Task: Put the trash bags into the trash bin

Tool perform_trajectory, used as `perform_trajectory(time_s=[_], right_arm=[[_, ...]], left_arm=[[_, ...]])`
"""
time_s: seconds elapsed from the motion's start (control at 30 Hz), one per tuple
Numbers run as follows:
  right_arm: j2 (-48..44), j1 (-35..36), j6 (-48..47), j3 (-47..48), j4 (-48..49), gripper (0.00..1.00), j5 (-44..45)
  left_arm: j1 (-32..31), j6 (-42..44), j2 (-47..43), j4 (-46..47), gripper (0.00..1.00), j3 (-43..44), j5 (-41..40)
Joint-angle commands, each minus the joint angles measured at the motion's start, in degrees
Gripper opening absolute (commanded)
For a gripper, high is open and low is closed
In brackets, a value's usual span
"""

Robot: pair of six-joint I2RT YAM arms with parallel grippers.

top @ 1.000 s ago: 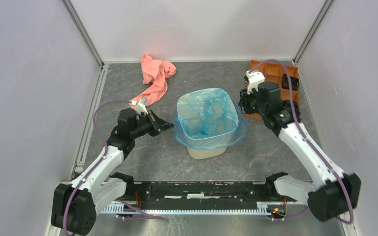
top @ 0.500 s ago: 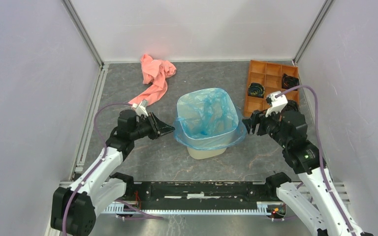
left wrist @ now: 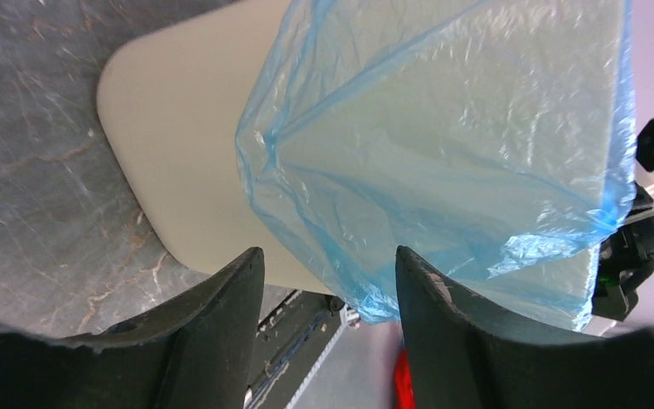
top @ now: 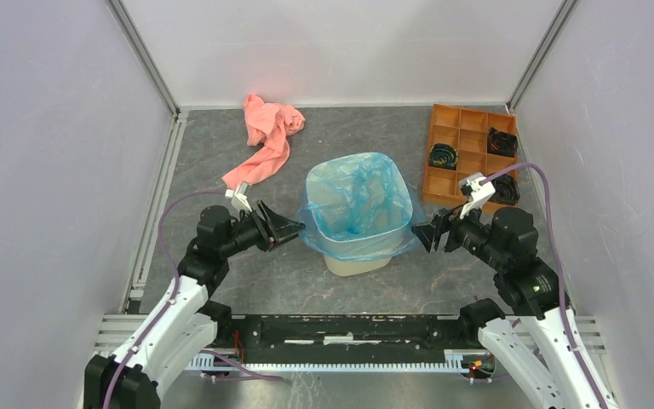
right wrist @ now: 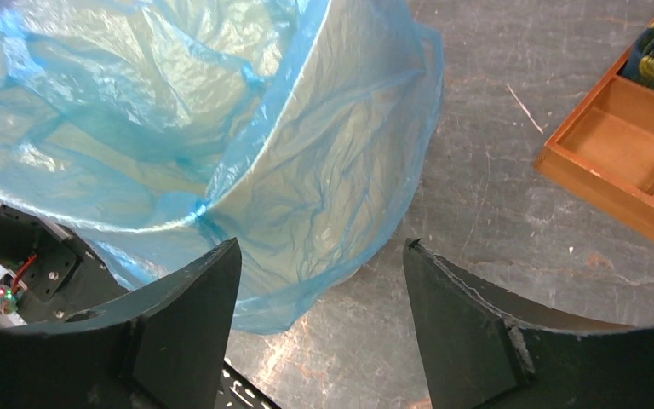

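Right fingers (right wrist: 477, 328) have swung down from the orange tray (top: 468, 141) to the mid-frame trash bin (top: 358, 264) — they and the left fingers (left wrist: 209, 336) gape empty either side, just short of the blue bag (top: 359, 200) lining it.

Ahead of your left jaws, the bag (left wrist: 443, 145) hides the bin (left wrist: 179, 153) rim; the top edge crops both.

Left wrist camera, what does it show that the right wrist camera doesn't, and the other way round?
Only left wrist: bare cream wall of the trash bin under the blue trash bag. Only right wrist: the orange tray and the bag's inside. Both: the bag folded over the rim, grey table, left claw or right claw open.
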Motion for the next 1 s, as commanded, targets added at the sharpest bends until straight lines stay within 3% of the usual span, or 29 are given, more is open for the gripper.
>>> perform_trajectory(time_s=[0.0,0.13,0.23,0.3,0.43,0.57,0.7,0.8,0.9,0.97], right_arm=[[-0.2,0.1,-1.5,-0.3,-2.4,0.78,-1.1],[-1.2,0.2,-1.8,-0.5,-4.8,0.83,-1.3],[-2.3,0.2,-0.5,-2.7,-3.7,0.85,-3.3],[-2.9,0.1,1.1,-5.2,-1.3,0.81,-5.5],[-4.3,0.2,4.3,-12.3,5.5,0.5,-6.6],[-4.1,0.1,5.8,-18.0,11.6,0.24,-6.4],[-3.0,0.2,6.8,-23.5,20.3,0.04,-3.8],[-0.9,0.2,9.1,-28.2,27.8,0.06,-5.1],[1.7,0.1,6.7,-24.3,19.8,0.3,-0.8],[1.1,0.2,4.4,-19.0,9.4,0.48,6.6]], left_arm=[[-3.4,-4.6,1.2,4.7,0.65,-0.4,0.2],[-7.8,-4.9,2.7,5.7,0.64,-0.4,-2.5],[-9.5,-4.8,4.4,6.7,0.5,0.0,-3.5],[-10.2,-4.5,4.9,6.7,0.39,0.0,-4.6],[-10.8,-4.2,5.1,7.1,0.17,-1.7,-6.2],[-11.1,-4.1,6.0,8.6,0.04,-4.7,-7.3],[-11.9,-3.8,8.4,11.5,0.02,-7.4,-9.5],[-13.3,-3.6,11.1,14.1,0.02,-8.5,-10.9],[-14.1,-2.8,12.8,14.2,0.05,-7.9,-10.1],[-14.1,-1.0,12.0,11.2,0.15,-6.9,-10.9]])
